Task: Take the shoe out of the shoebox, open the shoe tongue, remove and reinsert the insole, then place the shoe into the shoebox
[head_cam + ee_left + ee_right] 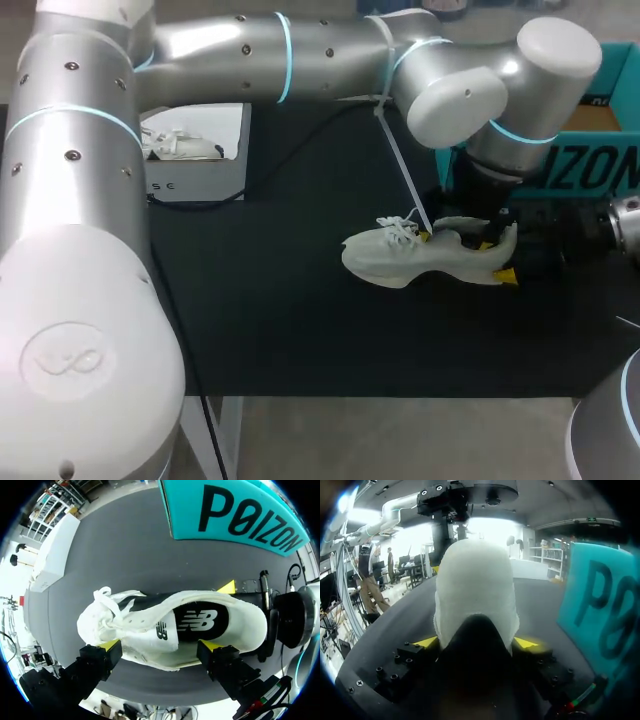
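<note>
My left arm (80, 250) is nearest: smooth silver tubes and rounded white joint caps with thin blue-lit rings. It rises at the near left, then crosses the far side of the bench (300, 320) to bend down over the shoe (400, 262). The bench top is a matte black sheet. The shoe is pale, with a soft knit upper and a thick moulded sole. It lies right of centre on the bench, outside the glossy teal shoebox (600, 160) just behind it, with loose white laces (398, 228) bunched at the front. From above, the left gripper (161, 645) hangs with its fingers wide apart, both yellow tips at the shoe's opening and clamping nothing. Under it the padded tongue (150, 630) folds over, and the black insole (200, 622) shows inside the opening. The right gripper (475, 642) comes in low from the right, clamped on the rounded heel with a yellow tip on each side. The heel blocks most of what lies ahead of it. A white box (195, 150) at far left is partly hidden by the arm, and its contents are hard to make out.
</note>
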`<state>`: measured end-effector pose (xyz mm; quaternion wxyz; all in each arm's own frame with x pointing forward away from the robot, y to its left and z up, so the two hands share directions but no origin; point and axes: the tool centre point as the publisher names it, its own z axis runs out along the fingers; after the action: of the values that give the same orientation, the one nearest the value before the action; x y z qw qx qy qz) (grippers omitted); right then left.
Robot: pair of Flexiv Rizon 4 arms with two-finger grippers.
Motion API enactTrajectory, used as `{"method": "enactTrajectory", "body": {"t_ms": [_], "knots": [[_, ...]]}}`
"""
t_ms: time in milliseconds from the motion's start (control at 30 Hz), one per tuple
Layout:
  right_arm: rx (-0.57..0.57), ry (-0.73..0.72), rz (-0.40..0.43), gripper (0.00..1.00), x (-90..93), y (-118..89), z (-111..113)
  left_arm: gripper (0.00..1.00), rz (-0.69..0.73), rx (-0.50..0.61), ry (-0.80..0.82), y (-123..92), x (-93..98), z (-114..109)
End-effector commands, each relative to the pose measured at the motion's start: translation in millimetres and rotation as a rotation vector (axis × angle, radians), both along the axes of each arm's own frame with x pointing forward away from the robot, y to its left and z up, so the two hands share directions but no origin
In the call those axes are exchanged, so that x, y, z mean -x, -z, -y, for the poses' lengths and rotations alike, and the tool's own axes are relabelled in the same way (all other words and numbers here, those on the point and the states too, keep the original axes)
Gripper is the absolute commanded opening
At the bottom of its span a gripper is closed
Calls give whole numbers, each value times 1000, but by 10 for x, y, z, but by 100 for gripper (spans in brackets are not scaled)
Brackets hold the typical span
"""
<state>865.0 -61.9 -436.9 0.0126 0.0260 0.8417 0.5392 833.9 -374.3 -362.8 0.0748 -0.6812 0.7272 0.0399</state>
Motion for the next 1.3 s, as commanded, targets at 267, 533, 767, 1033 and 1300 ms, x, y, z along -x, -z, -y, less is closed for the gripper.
{"method": "enactTrajectory", "body": {"t_ms": [267, 533, 767, 1033, 1300], "knots": [[3, 3, 0, 0, 3, 53, -42, 100, 24, -9, 19, -85, -103, 12], [3, 3, 0, 0, 3, 53, -42, 100, 17, -33, 24, -20, -154, 47], [3, 3, 0, 0, 3, 53, -42, 44, 15, -37, 19, 8, -137, 4], [3, 3, 0, 0, 3, 53, -42, 0, 25, -38, 11, -47, -81, -82], [3, 3, 0, 0, 3, 53, -42, 1, 44, -45, 12, -170, -39, -175]]}}
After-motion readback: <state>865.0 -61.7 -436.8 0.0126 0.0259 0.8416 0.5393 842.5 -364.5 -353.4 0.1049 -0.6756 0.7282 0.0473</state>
